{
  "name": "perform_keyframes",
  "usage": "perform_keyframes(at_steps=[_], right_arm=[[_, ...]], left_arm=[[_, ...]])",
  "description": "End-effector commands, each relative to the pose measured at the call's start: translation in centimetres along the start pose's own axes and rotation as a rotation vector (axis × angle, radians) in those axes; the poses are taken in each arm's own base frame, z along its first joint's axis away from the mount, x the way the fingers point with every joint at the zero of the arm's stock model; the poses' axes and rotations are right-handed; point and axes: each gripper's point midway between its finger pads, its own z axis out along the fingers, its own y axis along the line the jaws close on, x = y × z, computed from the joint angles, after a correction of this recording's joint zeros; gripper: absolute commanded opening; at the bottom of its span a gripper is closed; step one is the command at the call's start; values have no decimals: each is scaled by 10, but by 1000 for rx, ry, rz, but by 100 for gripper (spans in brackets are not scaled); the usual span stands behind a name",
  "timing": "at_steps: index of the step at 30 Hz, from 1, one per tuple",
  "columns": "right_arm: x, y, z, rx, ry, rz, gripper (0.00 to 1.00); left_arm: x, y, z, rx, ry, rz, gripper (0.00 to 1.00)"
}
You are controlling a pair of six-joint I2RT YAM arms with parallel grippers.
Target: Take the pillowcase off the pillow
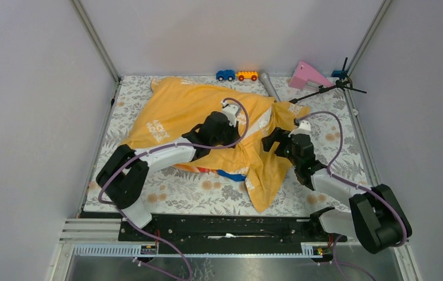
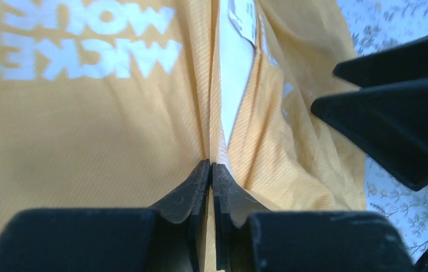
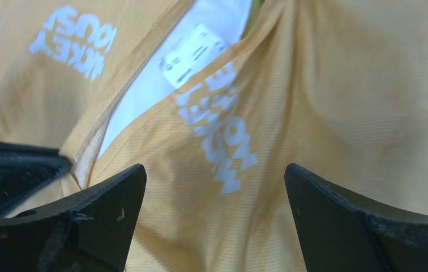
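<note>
The orange-yellow pillowcase (image 1: 184, 111) with white lettering lies bunched over the pillow on the floral mat. A sliver of the white pillow (image 1: 264, 121) shows at the case's opening; it also shows in the left wrist view (image 2: 234, 85) and, with a white label, in the right wrist view (image 3: 195, 51). My left gripper (image 1: 244, 139) is shut on a fold of pillowcase fabric (image 2: 212, 165) at the opening's edge. My right gripper (image 1: 273, 140) is open just right of it, its fingers (image 3: 110, 198) spread over loose pillowcase fabric (image 3: 325, 102), gripping nothing.
The floral mat (image 1: 178, 190) covers the table. Along the back edge stand a blue toy car (image 1: 225, 75), an orange toy car (image 1: 246, 75), a grey microphone-like stick (image 1: 269, 85), a pink object (image 1: 308, 75) and a black tripod stand (image 1: 336, 85). Walls enclose three sides.
</note>
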Motion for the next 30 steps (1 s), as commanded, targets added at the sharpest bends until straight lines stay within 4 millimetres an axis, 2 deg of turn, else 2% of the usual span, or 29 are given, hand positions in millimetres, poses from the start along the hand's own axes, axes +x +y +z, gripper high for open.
perform_keyframes(at_steps=[1, 8, 12, 15, 19, 23, 27, 30], right_arm=[[-8, 49, 10, -215, 35, -13, 99], [2, 57, 21, -255, 76, 41, 99], [12, 71, 25, -296, 115, 15, 99], [14, 74, 26, -280, 107, -12, 99], [15, 58, 32, -178, 99, -33, 99], [19, 24, 38, 24, 147, -90, 99], [21, 12, 30, 86, 175, -107, 99], [34, -6, 11, 143, 187, -53, 99]], left_arm=[[-40, 6, -21, 20, -190, -71, 9], [-31, 15, -24, 40, -212, -88, 6], [-23, 18, -23, 36, -200, -89, 5], [-21, 22, -22, 23, -200, -90, 5], [-21, 29, -23, -16, -192, -99, 4], [-26, 37, -32, -54, -231, -116, 4], [-31, 44, -43, -90, -280, -129, 4], [-34, 57, -52, -153, -318, -162, 1]])
